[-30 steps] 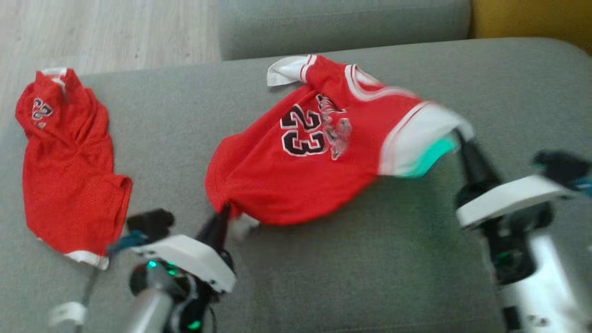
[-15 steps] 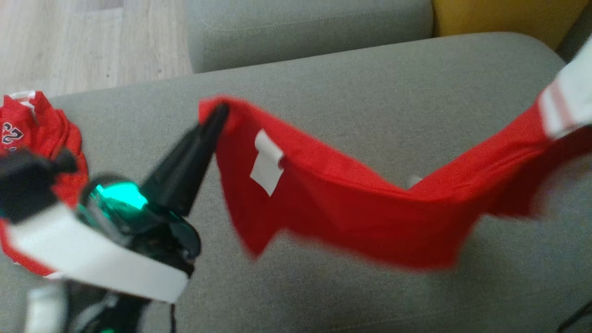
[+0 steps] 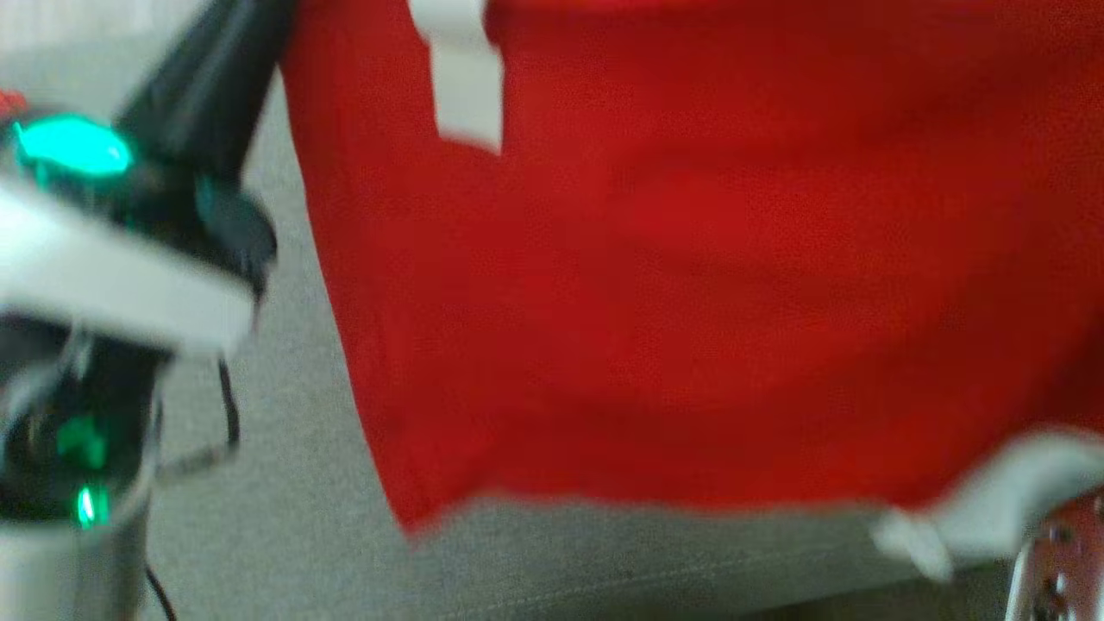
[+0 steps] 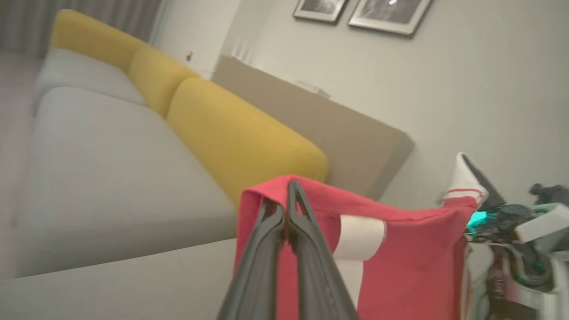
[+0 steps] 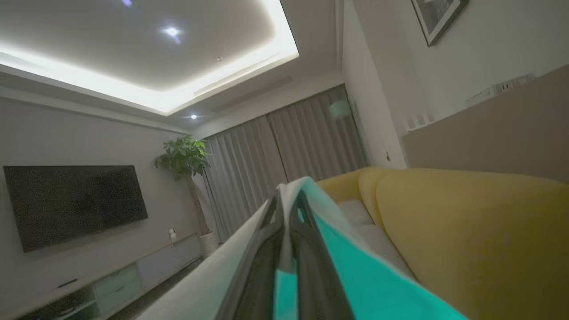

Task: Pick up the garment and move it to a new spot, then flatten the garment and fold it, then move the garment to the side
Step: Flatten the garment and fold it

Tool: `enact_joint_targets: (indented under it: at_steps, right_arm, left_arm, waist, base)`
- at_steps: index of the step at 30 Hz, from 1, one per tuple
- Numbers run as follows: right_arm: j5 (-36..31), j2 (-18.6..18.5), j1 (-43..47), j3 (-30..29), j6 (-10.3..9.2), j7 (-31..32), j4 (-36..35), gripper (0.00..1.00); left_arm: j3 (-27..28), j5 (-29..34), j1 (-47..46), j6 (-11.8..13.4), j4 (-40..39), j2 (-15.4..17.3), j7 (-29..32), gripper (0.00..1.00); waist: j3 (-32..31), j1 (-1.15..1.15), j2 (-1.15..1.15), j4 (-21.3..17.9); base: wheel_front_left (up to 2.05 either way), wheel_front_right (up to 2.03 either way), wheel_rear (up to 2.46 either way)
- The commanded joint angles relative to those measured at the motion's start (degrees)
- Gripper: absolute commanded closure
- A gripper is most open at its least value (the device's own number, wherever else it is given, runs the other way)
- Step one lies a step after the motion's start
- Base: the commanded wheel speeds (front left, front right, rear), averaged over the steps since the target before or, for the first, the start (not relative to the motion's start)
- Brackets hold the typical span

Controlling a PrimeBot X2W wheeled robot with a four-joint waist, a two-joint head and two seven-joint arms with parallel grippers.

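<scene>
The red garment (image 3: 690, 259) hangs spread in the air close in front of the head camera, with a white label (image 3: 466, 78) near its top edge. My left gripper (image 3: 250, 34) is shut on its upper left corner; the left wrist view shows those fingers (image 4: 284, 200) pinching the red hem (image 4: 409, 266). My right gripper (image 4: 471, 171) holds the opposite, white-trimmed corner. In the right wrist view its fingers (image 5: 286, 200) are shut on white fabric (image 5: 213, 275) lit teal by the gripper's light.
The grey sofa seat (image 3: 285, 483) lies below the hanging cloth. Yellow back cushions (image 4: 231, 133) line the sofa's far side. A scrap of another red garment (image 3: 7, 102) shows at the far left edge. A television (image 5: 75, 204) and a plant (image 5: 182, 160) stand across the room.
Both grippers have lifted the garment off the sofa and pulled it taut between them. It now hangs high and close to the head camera, whose view has also shifted.
</scene>
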Motion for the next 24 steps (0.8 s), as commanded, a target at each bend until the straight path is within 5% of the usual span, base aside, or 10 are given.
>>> enact_joint_targets:
  at_steps: [1,8,13,18,24]
  right_arm:
    - [-3.8,0.0,-5.8,3.1,-0.04,-0.3,3.2,1.0]
    - [-17.7,-3.1,-26.2,8.8,-0.04,-8.8,24.3,1.0]
    - [-22.1,-3.4,-42.0,9.8,-0.04,-16.0,34.9,1.0]
    - [-22.7,-1.3,-45.9,9.8,-0.04,-21.7,41.2,1.0]
    - [-18.4,-1.6,-32.8,14.6,-0.04,-25.4,44.6,1.0]
  left_arm:
    - [1.3,3.6,-7.5,-0.7,3.9,3.1,0.5,1.0]
    - [-4.0,12.2,-32.4,-3.7,27.2,1.6,-1.1,1.0]
    - [-6.0,18.0,-50.7,-6.3,43.3,-1.7,-7.9,1.0]
    - [-8.5,22.3,-57.4,-8.9,53.9,-3.0,-14.7,1.0]
    - [-11.2,22.3,-51.4,-12.7,66.1,-5.3,-21.9,1.0]
  waist:
    - [7.7,0.0,0.0,1.1]
    - [18.4,0.0,0.0,3.2]
    - [24.5,0.0,0.0,3.9]
    - [26.5,0.0,0.0,3.2]
    - [24.2,0.0,0.0,2.1]
  base:
    - [0.0,0.0,0.0]
    - [0.0,0.0,0.0]
    - [0.0,0.0,0.0]
    - [0.0,0.0,0.0]
    - [0.0,0.0,0.0]
